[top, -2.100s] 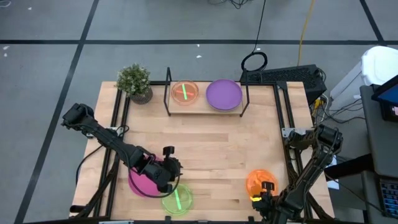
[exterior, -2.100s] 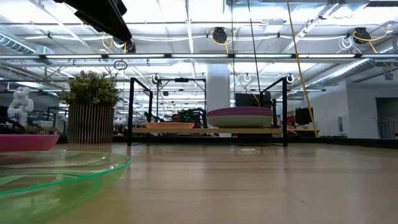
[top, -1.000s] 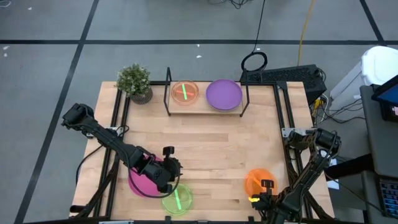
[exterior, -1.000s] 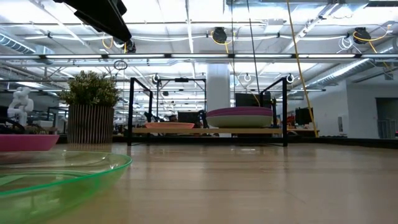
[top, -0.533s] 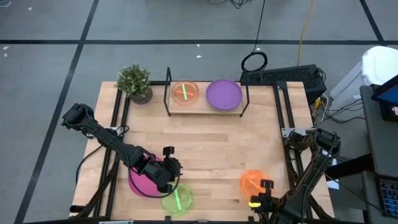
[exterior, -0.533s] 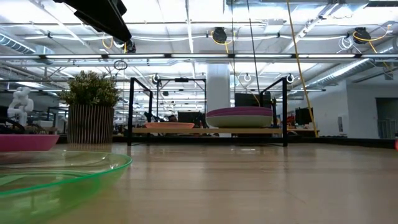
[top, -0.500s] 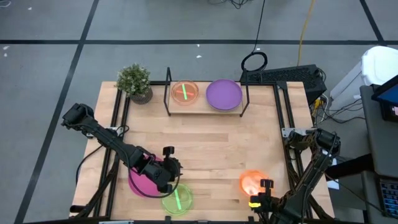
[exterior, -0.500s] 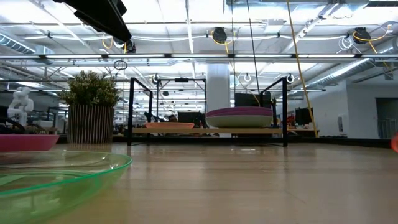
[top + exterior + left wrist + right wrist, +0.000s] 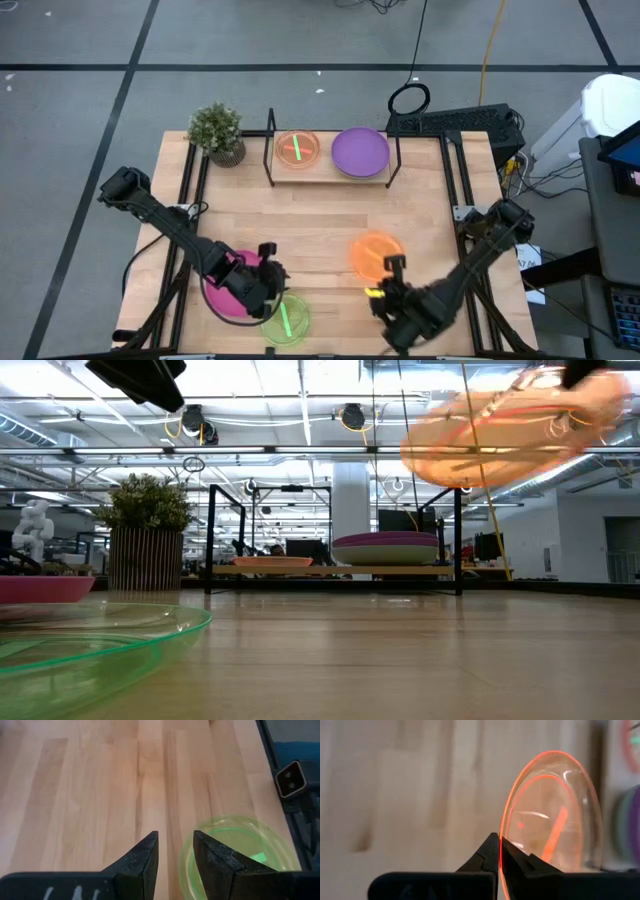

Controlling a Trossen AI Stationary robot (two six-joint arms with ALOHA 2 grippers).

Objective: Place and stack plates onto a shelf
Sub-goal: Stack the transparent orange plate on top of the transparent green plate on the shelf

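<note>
- Two arms are seen over a light-wood plank table (image 9: 320,225), which is set on a grey floor crossed by dark tape lines.
- An orange plate (image 9: 376,254) is pinched by its rim in the clenched right claw (image 9: 384,282) and is held in the air, tilted, above the table's middle right.
- The left claw (image 9: 268,292) is parted and empty, hanging between a magenta plate (image 9: 222,291) and a lime-green plate (image 9: 287,318) that lie at the table's near left edge.
- The shelf (image 9: 331,173) is placed at the far edge; on it a small orange-pink plate (image 9: 296,148) is set at the left and a purple plate (image 9: 360,151) at the right.
- A potted plant (image 9: 217,131) is stood just beside the shelf's left end.
- Ceiling strip lights, hanging cables and pipes are shown in the room behind, in the low view.
- A keyboard (image 9: 455,121) is seen past the table's far right corner.
</note>
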